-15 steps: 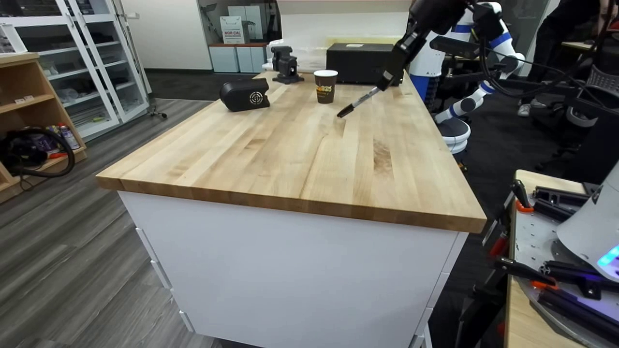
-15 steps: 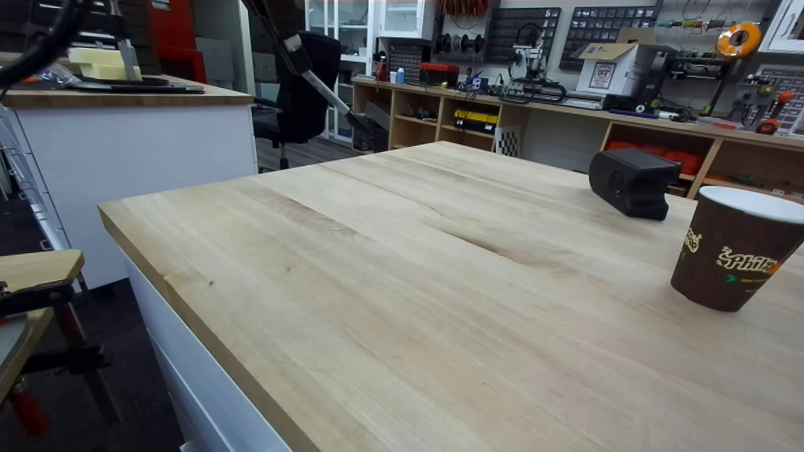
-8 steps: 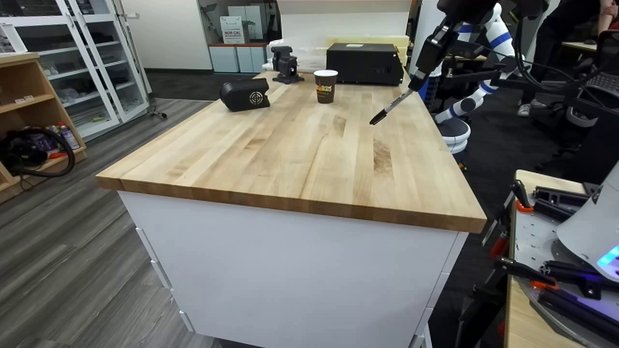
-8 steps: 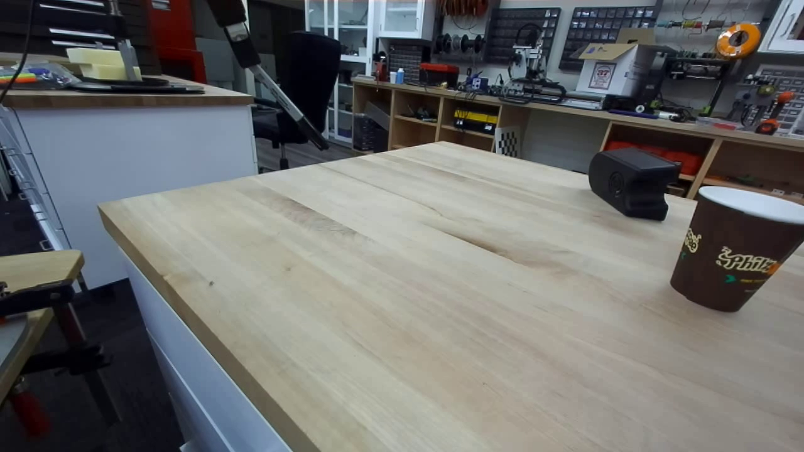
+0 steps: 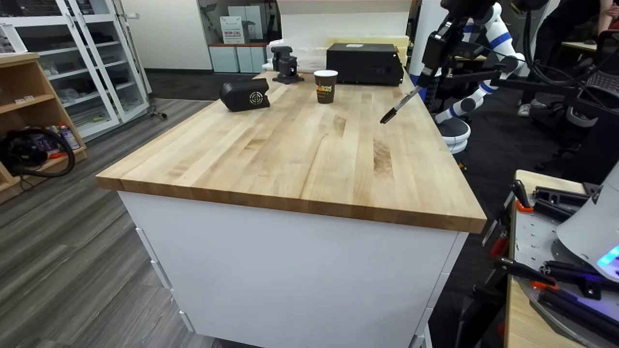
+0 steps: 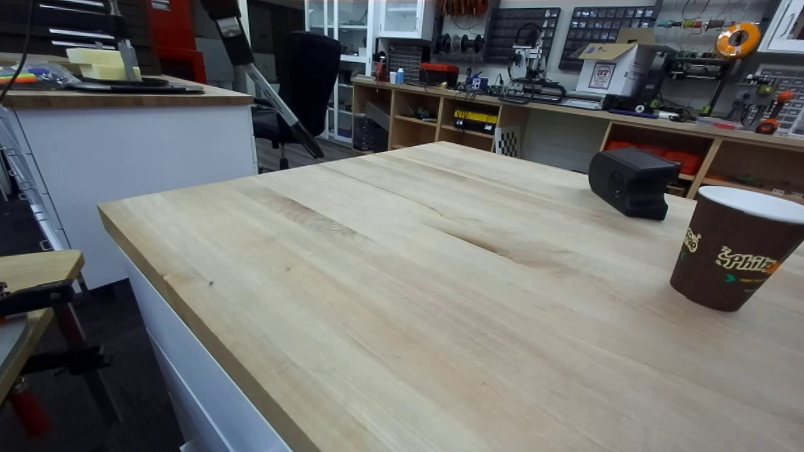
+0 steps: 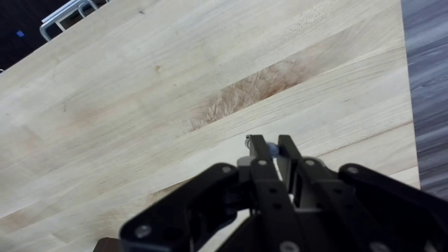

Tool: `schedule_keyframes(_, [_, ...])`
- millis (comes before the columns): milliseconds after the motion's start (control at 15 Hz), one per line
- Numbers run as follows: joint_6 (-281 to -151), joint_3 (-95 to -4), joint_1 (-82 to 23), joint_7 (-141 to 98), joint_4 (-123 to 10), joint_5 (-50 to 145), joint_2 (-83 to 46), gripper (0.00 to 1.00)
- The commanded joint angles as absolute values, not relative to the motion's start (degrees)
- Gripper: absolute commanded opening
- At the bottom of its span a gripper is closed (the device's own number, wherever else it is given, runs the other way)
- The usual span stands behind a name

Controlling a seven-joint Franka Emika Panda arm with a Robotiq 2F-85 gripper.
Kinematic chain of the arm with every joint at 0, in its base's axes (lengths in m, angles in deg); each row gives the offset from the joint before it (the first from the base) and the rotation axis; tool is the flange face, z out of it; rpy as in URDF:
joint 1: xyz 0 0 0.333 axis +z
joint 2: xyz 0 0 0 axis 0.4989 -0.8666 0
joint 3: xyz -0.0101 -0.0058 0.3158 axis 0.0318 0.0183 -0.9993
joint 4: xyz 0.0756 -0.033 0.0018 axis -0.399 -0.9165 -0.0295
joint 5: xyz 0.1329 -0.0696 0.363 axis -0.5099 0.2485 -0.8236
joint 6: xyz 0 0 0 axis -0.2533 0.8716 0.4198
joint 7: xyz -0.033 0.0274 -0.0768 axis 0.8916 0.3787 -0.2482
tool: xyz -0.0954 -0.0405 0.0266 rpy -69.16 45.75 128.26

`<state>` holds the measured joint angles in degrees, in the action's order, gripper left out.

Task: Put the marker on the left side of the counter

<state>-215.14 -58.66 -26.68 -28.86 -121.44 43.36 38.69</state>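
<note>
Pale-planked, your desk point(image 5: 290, 154) is spreading beneath the marker point(image 5: 401, 103), which is hanging tilted while your gripper point(image 7: 271, 143), nearly closed, is pinching its upper end. You're probably positioning it; next you'd be releasing it from about this height.

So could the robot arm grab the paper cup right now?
Probably not yet: its fingers look closed on the marker, so they're busy. Nothing seems to stand between them and the cup, though, so it could likely try once the marker is down.
</note>
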Motion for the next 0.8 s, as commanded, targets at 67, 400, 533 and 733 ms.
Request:
schedule_keyframes(67, [-213.07, -58.76, -27.65, -28.81, -118.20, 42.57, 35.07, 0.03])
schedule_keyframes(400, [-213.57, -59.54, -27.58, -29.77, -116.89, 42.75, 31.90, 0.39])
schedule_keyframes(533, [-213.71, -59.93, -27.62, -30.23, -116.53, 42.88, 31.07, 0.51])
schedule_keyframes(733, [-213.78, -60.38, -27.69, -30.76, -116.36, 43.12, 30.57, 0.69])
